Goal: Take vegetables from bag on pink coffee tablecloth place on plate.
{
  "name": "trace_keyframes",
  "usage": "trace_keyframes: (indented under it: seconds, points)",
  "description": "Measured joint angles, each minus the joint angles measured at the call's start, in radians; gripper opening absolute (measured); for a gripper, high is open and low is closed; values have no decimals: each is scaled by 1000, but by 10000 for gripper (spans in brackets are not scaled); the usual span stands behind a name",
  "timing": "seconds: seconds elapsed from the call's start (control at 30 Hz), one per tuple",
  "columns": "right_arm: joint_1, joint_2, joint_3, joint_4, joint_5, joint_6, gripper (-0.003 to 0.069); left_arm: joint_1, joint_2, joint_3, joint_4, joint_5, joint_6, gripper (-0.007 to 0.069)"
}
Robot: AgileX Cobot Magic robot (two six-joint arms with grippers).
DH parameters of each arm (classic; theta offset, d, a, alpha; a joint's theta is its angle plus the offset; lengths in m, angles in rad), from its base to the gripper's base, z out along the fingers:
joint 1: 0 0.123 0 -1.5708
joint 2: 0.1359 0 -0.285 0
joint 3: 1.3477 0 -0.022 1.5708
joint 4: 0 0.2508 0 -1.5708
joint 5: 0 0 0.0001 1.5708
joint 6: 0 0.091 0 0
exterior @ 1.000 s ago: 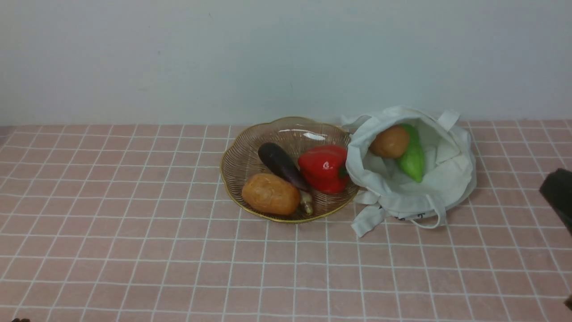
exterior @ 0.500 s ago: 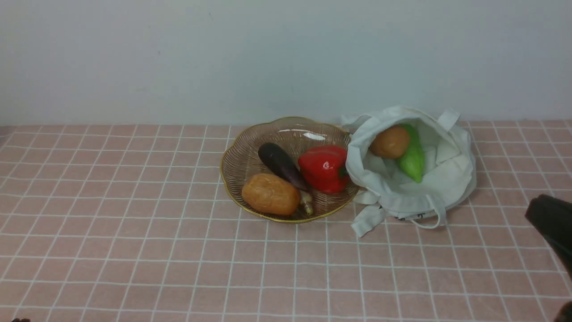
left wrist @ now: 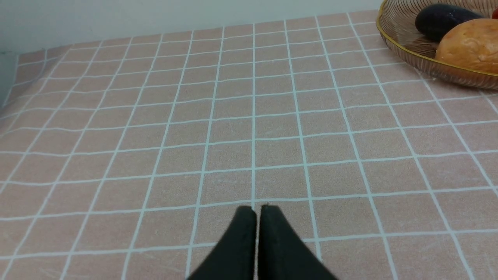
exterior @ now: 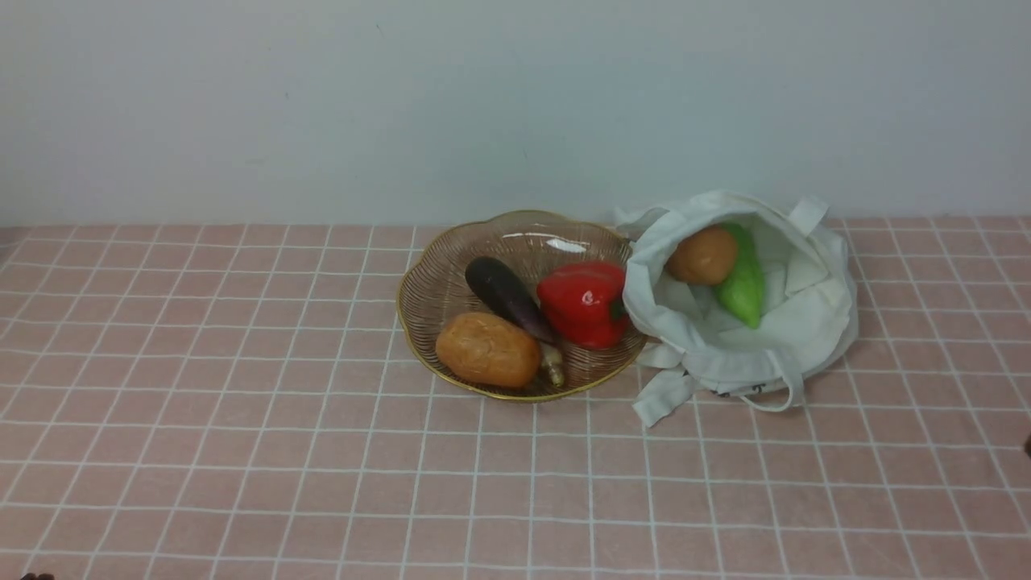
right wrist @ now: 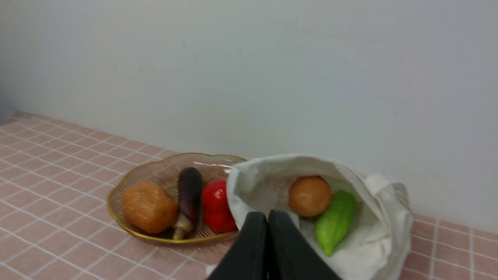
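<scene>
– Pale wall (exterior: 515, 105) up top, pink gridded tablecloth (exterior: 242, 451) over the bench. What changed?
– Right arm (exterior: 1028, 445) has backed off. Was a dark chunk at the right edge of the front view, now just a sliver.
– Carrying anything?
– No. Right pincer (right wrist: 267, 216) closed, nothing in it. Left pincer (left wrist: 258, 210) also closed, nothing in it.
– Veg count?
– Plate (exterior: 407, 338), upper centre: eggplant (exterior: 503, 294), red pepper (exterior: 586, 302), one potato (exterior: 489, 350). Bag (exterior: 813, 334), upper right, mouth gaping: second potato (exterior: 703, 255) against a long green vegetable (exterior: 741, 282). Those two haven't shifted.
– So not done.
– Three out, two in, I'd say. Retreat looks like a pause or reset, no progress from it.
– Next?
– If it carries on: open right pincer, go in through the mouth, potato or green one first. Watch the cloth rim; it sits right by the red pepper and could snag or drag the plate.
</scene>
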Motion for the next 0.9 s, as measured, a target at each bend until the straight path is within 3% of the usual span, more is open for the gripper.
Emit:
trace_keyframes:
  seconds: [0.3,0.43,0.63,0.9]
  points:
    - [-229,-197,157,-19,176,1,-15,0,0,0,0,0,0,-4]
    - [-283,-199,173,-27,192,4,-15,0,0,0,0,0,0,-4]
    - [-324,-199,192,-71,205,26,-15,0,0,0,0,0,0,-4]
    - [-300,-199,192,-73,200,44,-15,0,0,0,0,0,0,-4]
